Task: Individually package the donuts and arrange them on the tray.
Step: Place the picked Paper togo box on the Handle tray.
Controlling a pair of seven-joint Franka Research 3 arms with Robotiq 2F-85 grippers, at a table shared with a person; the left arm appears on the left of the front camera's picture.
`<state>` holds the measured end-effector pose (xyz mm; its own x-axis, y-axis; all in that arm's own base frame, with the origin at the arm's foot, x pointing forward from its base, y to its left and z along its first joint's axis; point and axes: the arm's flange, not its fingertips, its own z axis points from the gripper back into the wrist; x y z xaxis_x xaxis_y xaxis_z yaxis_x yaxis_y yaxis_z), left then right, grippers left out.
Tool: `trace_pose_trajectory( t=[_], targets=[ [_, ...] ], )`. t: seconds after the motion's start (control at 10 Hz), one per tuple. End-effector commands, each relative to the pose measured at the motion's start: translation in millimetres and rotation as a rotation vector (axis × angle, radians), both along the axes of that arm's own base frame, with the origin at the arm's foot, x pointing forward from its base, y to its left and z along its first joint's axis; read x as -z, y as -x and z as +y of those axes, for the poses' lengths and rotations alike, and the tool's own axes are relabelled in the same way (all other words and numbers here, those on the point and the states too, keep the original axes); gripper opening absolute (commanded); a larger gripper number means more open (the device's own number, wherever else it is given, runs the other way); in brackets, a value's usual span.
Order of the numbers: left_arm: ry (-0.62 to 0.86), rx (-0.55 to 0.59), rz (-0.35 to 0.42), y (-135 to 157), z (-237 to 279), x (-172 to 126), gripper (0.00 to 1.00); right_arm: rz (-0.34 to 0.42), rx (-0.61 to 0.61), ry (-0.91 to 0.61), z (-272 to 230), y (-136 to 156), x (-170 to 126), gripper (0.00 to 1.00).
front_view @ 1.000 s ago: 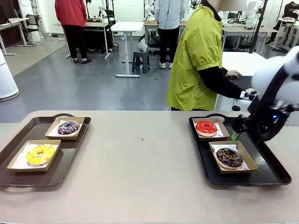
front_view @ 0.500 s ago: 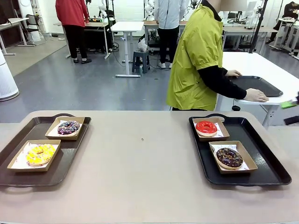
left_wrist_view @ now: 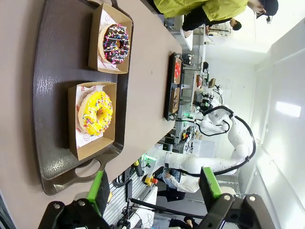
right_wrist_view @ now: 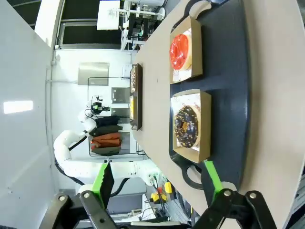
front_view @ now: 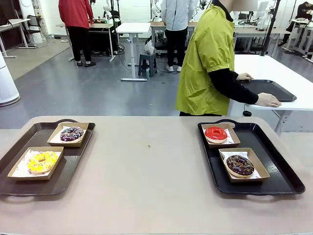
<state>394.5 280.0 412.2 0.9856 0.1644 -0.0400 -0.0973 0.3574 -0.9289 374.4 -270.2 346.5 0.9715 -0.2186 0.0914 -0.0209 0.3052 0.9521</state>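
Observation:
Each donut lies in its own shallow brown box. On the left tray (front_view: 73,157) are the yellow-iced donut (front_view: 42,161) and the purple-brown sprinkled donut (front_view: 72,133). The right tray (front_view: 279,169) carries the red-glazed donut (front_view: 215,133) and the chocolate sprinkled donut (front_view: 240,165). My left gripper (left_wrist_view: 155,188) stands open, well back from the yellow donut (left_wrist_view: 97,113) and the sprinkled donut (left_wrist_view: 115,44). My right gripper (right_wrist_view: 157,180) is open too, apart from the chocolate donut (right_wrist_view: 187,126) and the red donut (right_wrist_view: 181,51). Neither holds anything.
A person in a yellow-green jacket (front_view: 205,58) stands at the far side, turned to a white side table (front_view: 259,66), with a hand (front_view: 269,100) on another black tray (front_view: 266,88). Bare tabletop (front_view: 146,161) lies between the two trays.
My right arm, which hung over the right tray's right side a second ago, has pulled away to the right and out of the front view. The donuts and trays have not moved.

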Motion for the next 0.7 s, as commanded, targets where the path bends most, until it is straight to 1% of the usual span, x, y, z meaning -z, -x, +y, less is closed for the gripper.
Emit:
trace_pose_trajectory(
  t=[0.0,0.1,0.6],
  targets=[
    [0.005,0.002,-0.003,2.1,0.7,-3.3,0.99,-0.070,0.033,0.029,2.2,-13.2,-7.9,0.96],
    [0.005,0.002,-0.003,2.1,0.7,-3.3,0.99,0.000,0.000,0.000,0.0,0.0,0.0,0.96],
    [0.005,0.002,-0.003,2.1,0.7,-3.3,0.99,0.000,0.000,0.000,0.0,0.0,0.0,0.96]
  ],
)
